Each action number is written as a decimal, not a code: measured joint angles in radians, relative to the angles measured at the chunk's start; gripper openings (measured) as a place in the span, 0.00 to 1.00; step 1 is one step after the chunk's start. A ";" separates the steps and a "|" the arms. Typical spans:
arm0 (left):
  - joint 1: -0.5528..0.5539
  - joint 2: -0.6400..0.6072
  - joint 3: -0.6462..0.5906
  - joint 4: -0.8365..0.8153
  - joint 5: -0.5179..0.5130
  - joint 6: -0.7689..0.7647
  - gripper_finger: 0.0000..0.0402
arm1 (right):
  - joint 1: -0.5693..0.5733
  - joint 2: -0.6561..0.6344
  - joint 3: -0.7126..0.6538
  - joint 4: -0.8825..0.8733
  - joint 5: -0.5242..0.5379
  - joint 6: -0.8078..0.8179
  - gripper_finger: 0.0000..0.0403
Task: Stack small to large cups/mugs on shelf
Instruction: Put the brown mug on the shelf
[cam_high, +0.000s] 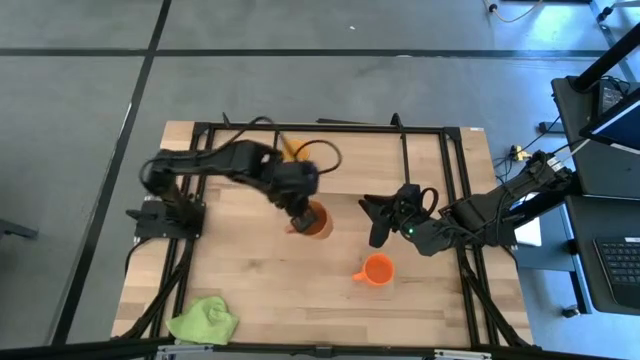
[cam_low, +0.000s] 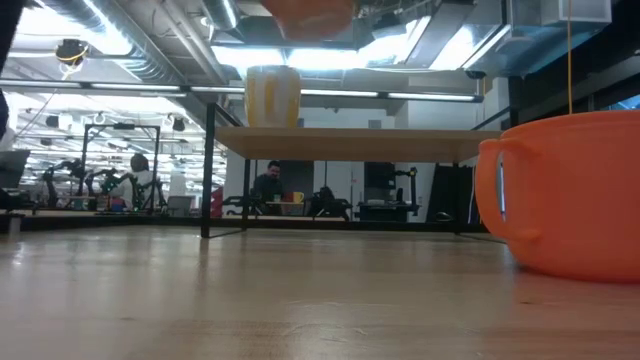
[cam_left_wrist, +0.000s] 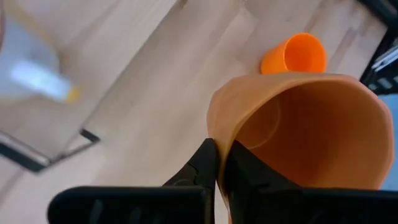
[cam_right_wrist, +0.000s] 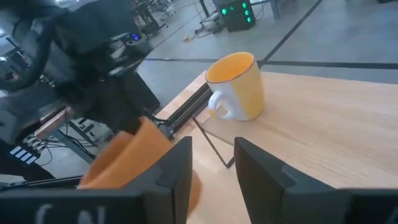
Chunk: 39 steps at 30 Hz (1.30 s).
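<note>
My left gripper (cam_high: 298, 210) is shut on a brown mug (cam_left_wrist: 298, 130), held in the air over the middle of the table; its base shows at the top of the low view (cam_low: 305, 15). A white mug with a yellow inside (cam_right_wrist: 236, 87) stands upright on the light-wood shelf (cam_low: 400, 142). A bright orange mug (cam_high: 377, 269) stands on the tabletop toward the near right. My right gripper (cam_right_wrist: 211, 168) is open and empty, to the right of the brown mug and pointing toward the shelf. My left gripper pinches the brown mug's wall at the rim (cam_left_wrist: 219, 134). One finger (cam_left_wrist: 255, 177) is inside the mug and the other (cam_left_wrist: 199, 168) is outside. The mug is lifted clear of the table, higher than the shelf board in the low view.
A lime-green cloth (cam_high: 205, 320) lies at the table's near left corner. The shelf's thin black legs (cam_low: 208, 170) stand on the far half of the table. Bare wood lies between the orange mug and the cloth.
</note>
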 joint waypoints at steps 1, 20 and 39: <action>0.016 0.033 0.042 -0.023 0.007 0.030 0.02 | -0.002 0.000 0.000 -0.001 -0.001 0.000 0.30; 0.317 0.229 0.226 0.046 0.017 0.200 0.02 | -0.013 -0.261 0.001 0.093 0.090 -0.367 0.30; 0.407 0.232 0.226 0.040 0.020 0.336 0.02 | -0.118 -0.105 0.000 0.341 0.009 -0.418 0.30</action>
